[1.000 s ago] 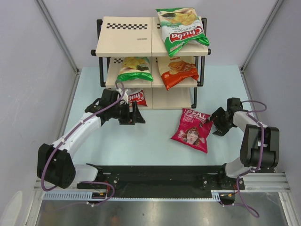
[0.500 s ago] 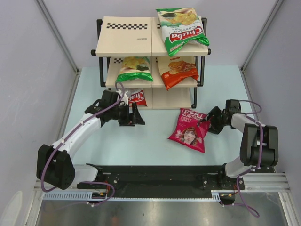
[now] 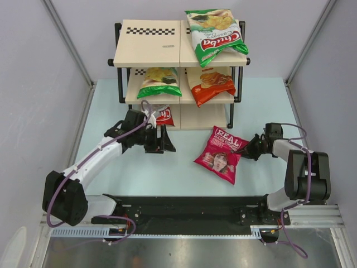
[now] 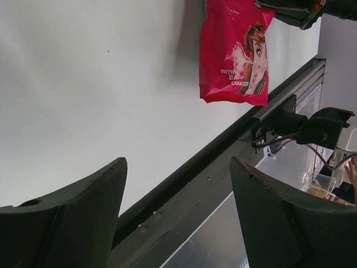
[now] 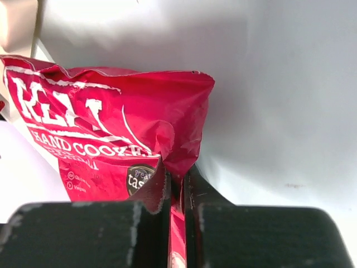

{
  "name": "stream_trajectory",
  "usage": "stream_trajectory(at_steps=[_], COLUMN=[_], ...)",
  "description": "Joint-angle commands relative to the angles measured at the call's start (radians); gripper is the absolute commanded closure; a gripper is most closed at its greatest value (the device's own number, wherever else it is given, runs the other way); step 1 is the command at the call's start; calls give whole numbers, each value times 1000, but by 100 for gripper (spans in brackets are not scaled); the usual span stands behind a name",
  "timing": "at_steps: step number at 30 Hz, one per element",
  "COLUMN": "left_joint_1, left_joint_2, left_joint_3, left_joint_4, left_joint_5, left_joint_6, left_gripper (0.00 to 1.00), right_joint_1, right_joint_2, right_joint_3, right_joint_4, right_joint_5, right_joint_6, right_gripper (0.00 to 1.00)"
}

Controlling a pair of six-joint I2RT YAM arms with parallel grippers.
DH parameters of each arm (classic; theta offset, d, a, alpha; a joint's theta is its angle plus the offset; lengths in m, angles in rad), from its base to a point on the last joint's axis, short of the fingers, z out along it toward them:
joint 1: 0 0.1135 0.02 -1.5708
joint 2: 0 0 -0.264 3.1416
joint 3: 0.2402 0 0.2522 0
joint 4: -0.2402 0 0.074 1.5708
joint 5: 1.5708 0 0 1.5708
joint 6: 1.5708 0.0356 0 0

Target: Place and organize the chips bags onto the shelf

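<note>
My right tool is clamped tight on a thin fold at the right edge of the magenta bag. The bag sits low at the bench, just near of the shelf; I cannot tell whether it has lifted clear. My left tool gapes wide, holding nothing, in front of the lowest tier by the red-and-white bag.

With so little foil pinched, I judge the bag could slip out, or sag and swing, and snag a board edge or the right front post. The top green bag, middle green bag and orange bag take their spots. Room shows at top left and lowest right.
</note>
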Motion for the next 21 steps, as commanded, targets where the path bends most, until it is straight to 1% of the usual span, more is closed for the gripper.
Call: stream_trajectory(at_steps=[1,2,3,4,5,6,8,9,10,11,12,14,15,17,20,21], left_joint_1=[-22,-25,-28,-33,-44,-51,-77,-84,-91,-93,-96,-94,-94,-94,-96,-97], left_joint_2=[-58,-63,-73,-90,-96,-100,-92,-87,-80,-71,-64,-49,-38,-8,66,89], left_joint_3=[-48,-65,-84,-122,-136,-145,-150,-163,-174,-191,-209,-272,-301,-317,-303,-297], left_joint_4=[49,84,106,132,165,164,111,98,89,94,106,179,199,244,310,333], left_joint_5=[33,45,59,74,76,67,25,22,30,39,54,113,128,174,206,208], left_joint_6=[-70,-93,-155,-189,-218,-254,-277,-297,-311,-346,-363,-436,-456,-504,-542,-588], left_gripper=[21,21,21,21,21,21,19,18,18,17,17,16,14,12,11,11], right_joint_1=[20,22,25,30,33,39,59,75,82,89,97,134,145,180,221,230], right_joint_2=[-68,-87,-107,-154,-180,-214,-317,-352,-421,-450,-478,-548,-571,-620,-639,-641], right_joint_3=[-60,-67,-74,-86,-94,-103,-129,-141,-153,-181,-193,-221,-229,-236,-239,-239], right_joint_4=[-87,-85,-84,-85,-94,-108,-127,-146,-159,-171,-183,-209,-229,-252,-269,-272], right_joint_5=[23,26,29,42,55,67,113,147,164,177,205,233,262,295,326,331], right_joint_6=[48,87,111,134,197,231,304,378,424,459,530,584,628,665,694,699], right_gripper=[100,100,100,100,100,100,100,100,100,100,100,100,100,100,100,100])
